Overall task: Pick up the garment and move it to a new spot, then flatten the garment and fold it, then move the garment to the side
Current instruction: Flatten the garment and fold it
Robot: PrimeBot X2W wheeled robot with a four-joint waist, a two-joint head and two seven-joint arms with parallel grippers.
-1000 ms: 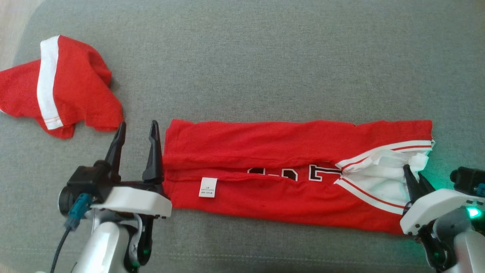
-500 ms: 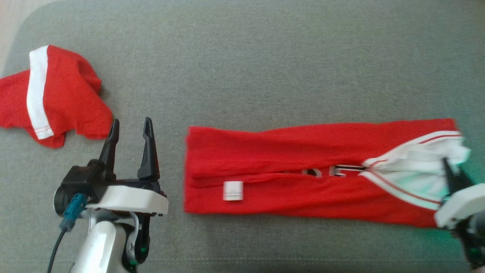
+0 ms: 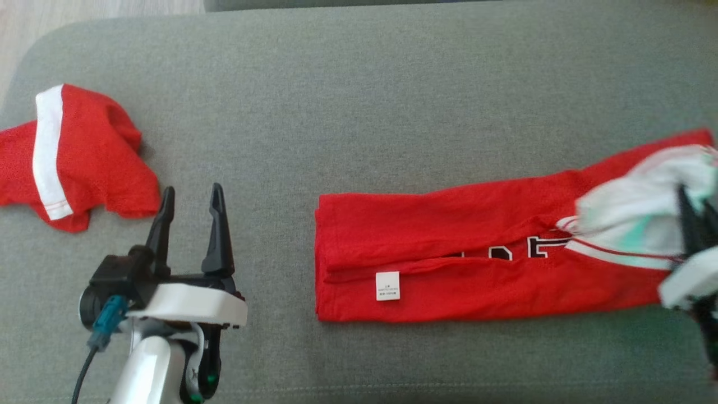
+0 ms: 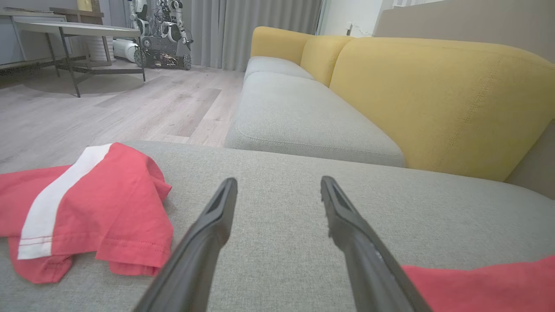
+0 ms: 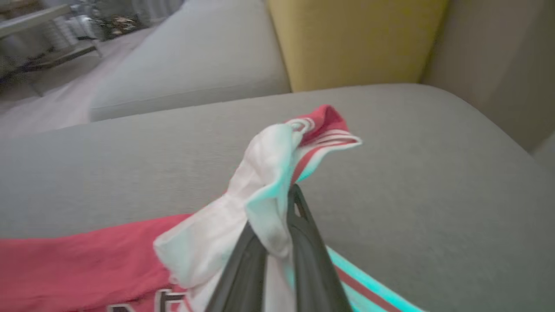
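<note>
The garment [image 3: 449, 252], a red jersey with white trim and black lettering, lies folded into a long strip on the grey cushion [image 3: 392, 112]. My right gripper [image 3: 693, 202] is shut on its white-trimmed right end, which is bunched and lifted a little off the cushion. The right wrist view shows that white and red cloth [image 5: 269, 173] pinched between the right gripper [image 5: 295, 190] tips. My left gripper [image 3: 192, 191] stands open and holds nothing, well left of the garment's left edge. In the left wrist view the left gripper [image 4: 277, 182] points across bare cushion, with a corner of the garment [image 4: 477, 286] at lower right.
A second red piece of clothing with a white stripe [image 3: 84, 157] lies crumpled at the cushion's left edge, also in the left wrist view [image 4: 108, 203]. Yellow backrests [image 4: 433, 95] rise behind the seat. Wooden floor [image 4: 86, 117] and a table [image 4: 73, 30] lie beyond.
The right gripper has dragged the garment to the right, lifting its white end. A wide gap has opened between the garment's left edge and the left gripper. The camera has shifted slightly.
</note>
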